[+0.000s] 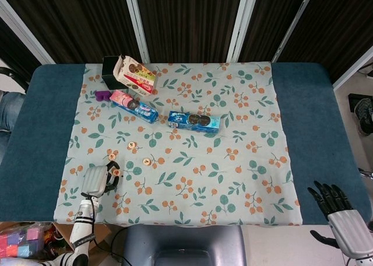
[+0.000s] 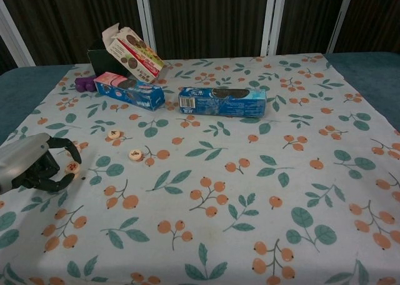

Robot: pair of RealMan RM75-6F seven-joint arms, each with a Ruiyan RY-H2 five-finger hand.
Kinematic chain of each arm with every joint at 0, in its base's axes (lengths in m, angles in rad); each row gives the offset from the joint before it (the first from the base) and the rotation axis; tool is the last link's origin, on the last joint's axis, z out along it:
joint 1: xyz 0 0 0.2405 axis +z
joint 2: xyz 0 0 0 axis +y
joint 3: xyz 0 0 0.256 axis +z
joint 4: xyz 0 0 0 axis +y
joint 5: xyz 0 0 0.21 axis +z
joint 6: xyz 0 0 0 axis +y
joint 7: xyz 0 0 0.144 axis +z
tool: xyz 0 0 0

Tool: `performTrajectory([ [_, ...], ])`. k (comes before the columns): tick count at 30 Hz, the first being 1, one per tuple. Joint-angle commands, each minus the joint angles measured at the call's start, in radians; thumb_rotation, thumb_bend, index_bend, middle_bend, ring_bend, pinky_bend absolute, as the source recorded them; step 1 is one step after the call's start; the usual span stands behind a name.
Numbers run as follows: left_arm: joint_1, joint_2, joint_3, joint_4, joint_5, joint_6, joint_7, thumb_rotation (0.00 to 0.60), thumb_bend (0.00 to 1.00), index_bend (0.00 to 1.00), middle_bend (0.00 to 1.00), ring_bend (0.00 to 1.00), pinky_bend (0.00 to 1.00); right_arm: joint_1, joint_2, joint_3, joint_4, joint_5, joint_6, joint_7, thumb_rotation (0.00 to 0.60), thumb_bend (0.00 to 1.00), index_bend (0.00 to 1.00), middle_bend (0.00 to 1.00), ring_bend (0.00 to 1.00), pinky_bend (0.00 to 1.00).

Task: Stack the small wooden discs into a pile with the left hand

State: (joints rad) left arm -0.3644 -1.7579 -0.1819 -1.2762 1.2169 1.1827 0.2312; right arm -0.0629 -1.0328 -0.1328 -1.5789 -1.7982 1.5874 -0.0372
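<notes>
My left hand (image 2: 34, 167) pinches a wooden disc (image 2: 72, 167) at lower left; my grip looks shallow, so it could slip before reaching the other discs (image 2: 114, 134).

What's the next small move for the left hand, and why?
Probably carry the pinched disc up and right toward the loose disc and set it on top. The left hand holds one disc at its fingertips; that disc and another lie apart on the cloth, so no pile exists yet. The right hand is idle off the cloth.
</notes>
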Motion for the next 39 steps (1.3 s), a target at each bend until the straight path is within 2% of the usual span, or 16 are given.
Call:
performTrajectory([
  [1, -0.001, 0.002, 0.001, 0.003, -0.004, -0.002, -0.001, 0.600, 0.42, 0.49, 1.00, 1.00, 1.00, 0.000, 0.000, 0.000, 0.000, 0.000, 0.000, 0.000, 0.600, 0.14, 0.00, 0.00, 0.00, 0.00],
  [15, -0.006, 0.003, 0.018, 0.011, -0.009, -0.007, 0.001, 0.600, 0.42, 0.45, 1.00, 1.00, 1.00, -0.001, 0.001, 0.000, -0.001, 0.001, 0.002, 0.003, 0.600, 0.14, 0.00, 0.00, 0.00, 0.00],
  [39, -0.011, 0.017, 0.024, 0.005, -0.022, -0.014, -0.010, 0.600, 0.42, 0.43, 1.00, 1.00, 1.00, -0.002, 0.000, 0.001, -0.001, 0.003, 0.001, 0.000, 0.600, 0.14, 0.00, 0.00, 0.00, 0.00],
])
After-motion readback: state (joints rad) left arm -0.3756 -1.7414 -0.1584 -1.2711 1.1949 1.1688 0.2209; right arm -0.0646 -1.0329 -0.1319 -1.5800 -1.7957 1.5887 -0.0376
